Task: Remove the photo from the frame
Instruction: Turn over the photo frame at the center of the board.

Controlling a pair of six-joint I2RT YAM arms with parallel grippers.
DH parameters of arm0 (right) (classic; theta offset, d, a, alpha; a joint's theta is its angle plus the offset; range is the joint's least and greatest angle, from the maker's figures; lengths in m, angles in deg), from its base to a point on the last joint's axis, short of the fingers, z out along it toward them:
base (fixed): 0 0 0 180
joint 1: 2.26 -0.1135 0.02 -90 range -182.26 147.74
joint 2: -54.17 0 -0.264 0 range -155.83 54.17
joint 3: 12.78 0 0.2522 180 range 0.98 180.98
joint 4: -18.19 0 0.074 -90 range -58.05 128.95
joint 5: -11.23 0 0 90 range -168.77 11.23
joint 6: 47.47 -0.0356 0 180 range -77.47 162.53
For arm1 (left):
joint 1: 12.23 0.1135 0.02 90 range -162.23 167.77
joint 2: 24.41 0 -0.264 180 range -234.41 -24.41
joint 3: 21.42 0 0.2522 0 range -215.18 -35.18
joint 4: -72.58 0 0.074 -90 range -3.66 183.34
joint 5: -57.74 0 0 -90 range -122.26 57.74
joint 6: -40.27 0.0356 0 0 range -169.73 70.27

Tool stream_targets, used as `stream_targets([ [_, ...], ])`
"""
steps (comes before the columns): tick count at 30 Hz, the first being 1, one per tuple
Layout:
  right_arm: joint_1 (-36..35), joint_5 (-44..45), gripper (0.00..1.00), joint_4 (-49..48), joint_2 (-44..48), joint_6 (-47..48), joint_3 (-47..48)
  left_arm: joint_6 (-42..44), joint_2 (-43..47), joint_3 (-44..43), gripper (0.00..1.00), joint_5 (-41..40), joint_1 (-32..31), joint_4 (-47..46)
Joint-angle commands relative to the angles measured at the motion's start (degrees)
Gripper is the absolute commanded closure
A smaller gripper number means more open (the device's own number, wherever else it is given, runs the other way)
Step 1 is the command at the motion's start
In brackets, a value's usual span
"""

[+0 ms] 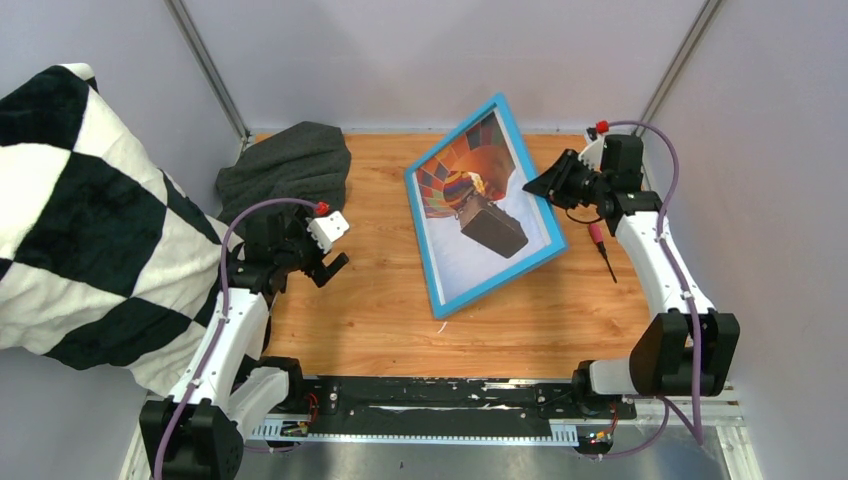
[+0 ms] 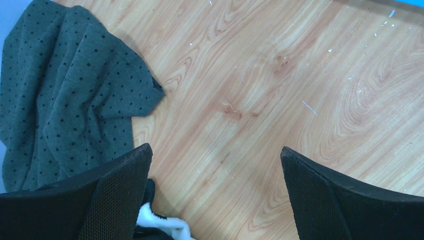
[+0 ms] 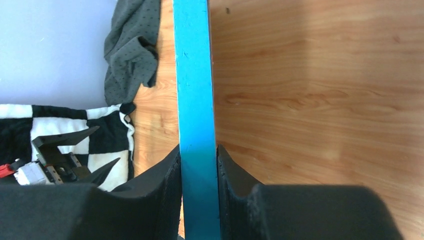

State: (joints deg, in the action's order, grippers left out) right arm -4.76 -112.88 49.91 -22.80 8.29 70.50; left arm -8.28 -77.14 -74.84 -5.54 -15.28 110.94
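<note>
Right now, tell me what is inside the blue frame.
The hot-air balloon photo fills the blue frame, its front facing the top camera. The right gripper clamps the frame's edge. Whatever sits behind the photo is covered, and no backing shows.

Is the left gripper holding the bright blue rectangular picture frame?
No, the left gripper stands open above the wooden table, with nothing held in it.
</note>
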Motion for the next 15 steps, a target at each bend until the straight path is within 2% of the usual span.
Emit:
stream_targets([
  [1, 5.6, -3.5, 1.00, -3.2, 1.9, 1.0, -4.6, 0.1, -0.7, 0.0, 0.00, 1.2, 0.5, 0.3],
  [8, 15.3, -10.8, 1.00, -7.6, -1.1, 3.4, -13.1, -0.5, -3.0, -0.1, 0.00, 5.7, 0.4, -2.8],
  [11, 19.3, -13.2, 1.00, -9.5, -2.9, 4.3, -15.4, -1.5, -6.3, 0.4, 0.00, 8.0, 0.4, -7.6],
  [15, 23.3, -13.0, 1.00, -9.9, -4.3, 7.5, -17.0, -7.2, -13.4, -1.6, 0.00, 10.9, -1.2, -15.6],
])
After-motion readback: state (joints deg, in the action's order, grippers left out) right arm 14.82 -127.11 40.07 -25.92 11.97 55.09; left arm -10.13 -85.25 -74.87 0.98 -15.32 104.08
